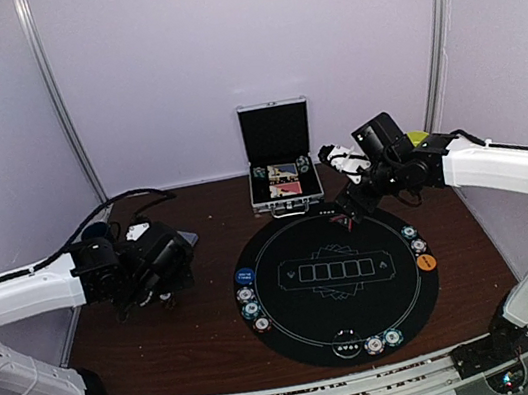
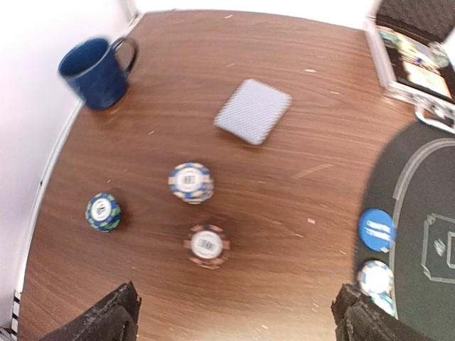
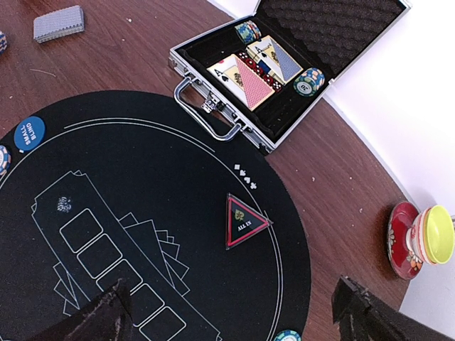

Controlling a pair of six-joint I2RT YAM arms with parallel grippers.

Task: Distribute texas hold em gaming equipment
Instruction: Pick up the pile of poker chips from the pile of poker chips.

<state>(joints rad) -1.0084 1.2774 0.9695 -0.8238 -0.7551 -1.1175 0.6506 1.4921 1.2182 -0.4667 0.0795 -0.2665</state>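
My left gripper (image 1: pixel 157 294) (image 2: pixel 238 323) is open and empty above bare wood. Ahead of it stand three chip stacks: a red one (image 2: pixel 207 245), a white-blue one (image 2: pixel 190 182) and a green-blue one (image 2: pixel 104 212). The grey-blue card deck (image 2: pixel 253 110) (image 3: pixel 58 23) lies beyond them. My right gripper (image 1: pixel 349 210) (image 3: pixel 234 320) is open and empty over the far edge of the black round mat (image 1: pixel 296 329) (image 3: pixel 142 163), just short of a red-edged "ALL IN" triangle (image 3: pixel 243 222). A blue button (image 2: pixel 377 229) (image 3: pixel 29 133), an orange button (image 1: pixel 426 262) and chip stacks (image 1: pixel 249 306) (image 1: pixel 414 238) (image 1: pixel 374 344) sit on the mat's rim.
The open silver case (image 1: pixel 286 195) (image 3: pixel 213 106) behind the mat holds cards (image 3: pixel 245 78) and chips (image 3: pixel 308 82). A dark blue mug (image 2: pixel 96 71) stands at the far left. A red saucer with a yellow-and-white cup (image 3: pixel 419 238) stands at the far right. White walls close in on three sides.
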